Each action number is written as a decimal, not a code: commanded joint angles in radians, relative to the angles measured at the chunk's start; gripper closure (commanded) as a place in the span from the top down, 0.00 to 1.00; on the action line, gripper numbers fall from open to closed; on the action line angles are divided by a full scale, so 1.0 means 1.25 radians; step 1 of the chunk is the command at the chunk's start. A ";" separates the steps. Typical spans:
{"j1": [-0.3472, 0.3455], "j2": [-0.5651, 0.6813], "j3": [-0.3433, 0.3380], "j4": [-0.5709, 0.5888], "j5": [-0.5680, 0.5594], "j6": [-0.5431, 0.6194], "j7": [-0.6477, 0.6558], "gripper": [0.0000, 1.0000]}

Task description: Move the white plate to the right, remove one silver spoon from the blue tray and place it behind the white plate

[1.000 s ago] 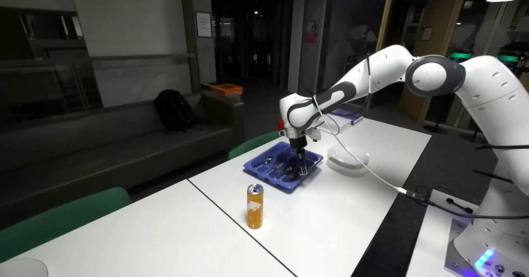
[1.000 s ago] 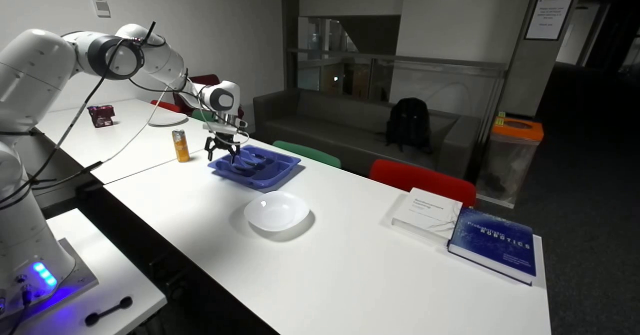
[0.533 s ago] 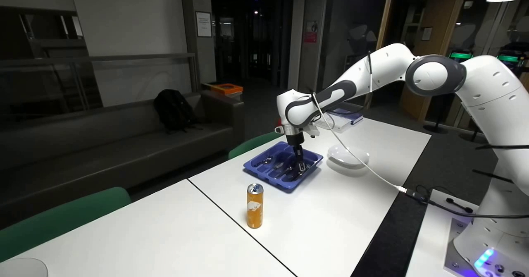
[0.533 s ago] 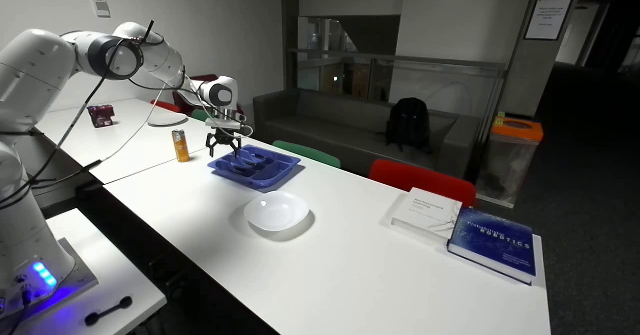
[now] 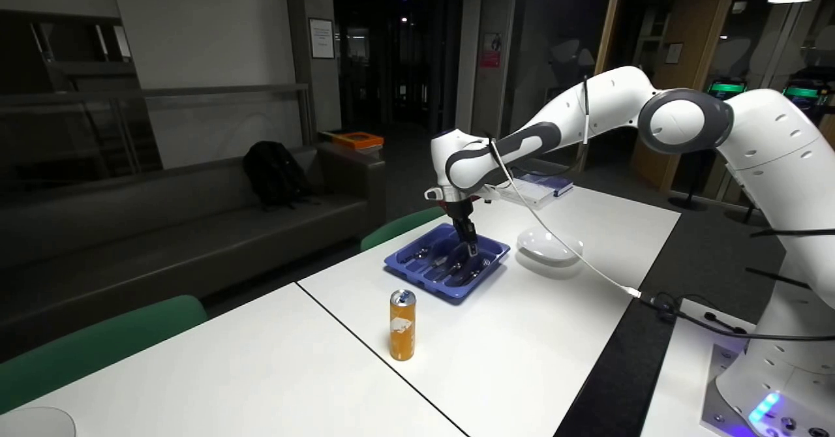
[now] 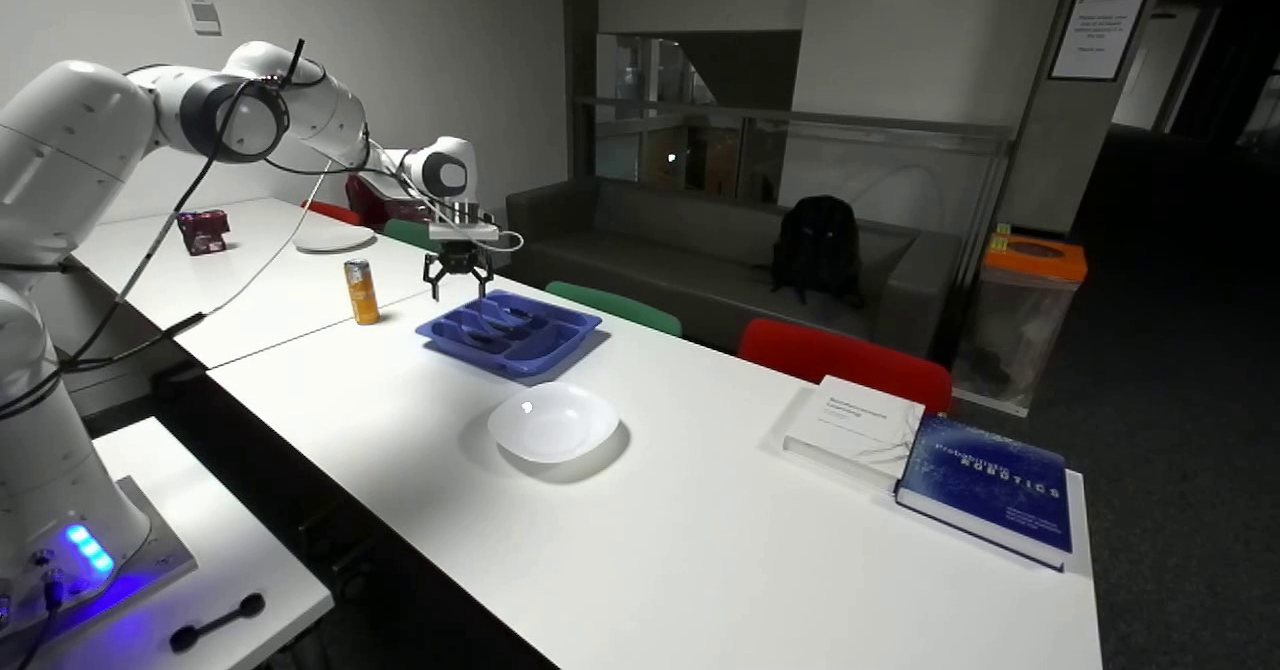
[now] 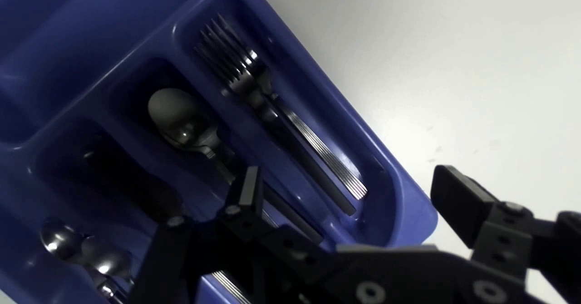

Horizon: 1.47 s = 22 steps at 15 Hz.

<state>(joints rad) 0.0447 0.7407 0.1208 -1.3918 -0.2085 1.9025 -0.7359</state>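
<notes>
Spoon (image 7: pixel 174 109) in blue tray (image 7: pixel 414 218) lies left of gripper (image 7: pixel 347 183) in wrist view, handle slanting down-right beneath one finger (image 7: pixel 247 195); fingers spread, holding nothing.

An orange can (image 6: pixel 362 293) and two books (image 6: pixel 945 475) occupy the table (image 6: pixel 760 560), a backpack (image 6: pixel 820 248) the sofa (image 6: pixel 690 230).

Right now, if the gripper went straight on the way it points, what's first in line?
Likely the blue tray or the forks in it: the gripper points down there, jaws open, and the wrist view shows the forks between them. Depth unclear, so which comes first is a guess.
</notes>
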 commanded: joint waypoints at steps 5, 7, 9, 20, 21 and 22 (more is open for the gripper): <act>0.001 0.038 -0.002 0.071 0.006 -0.067 -0.036 1.00; 0.001 0.040 -0.004 0.063 -0.002 -0.050 -0.042 1.00; -0.005 0.046 0.003 0.047 -0.010 0.005 -0.074 1.00; -0.012 0.109 0.008 0.060 -0.036 0.101 -0.406 1.00; -0.013 0.112 0.008 0.062 -0.032 0.100 -0.430 1.00; -0.012 0.114 0.007 0.062 -0.031 0.100 -0.450 1.00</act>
<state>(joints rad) 0.0409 0.8819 0.1209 -1.3171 -0.2368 2.0137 -1.2107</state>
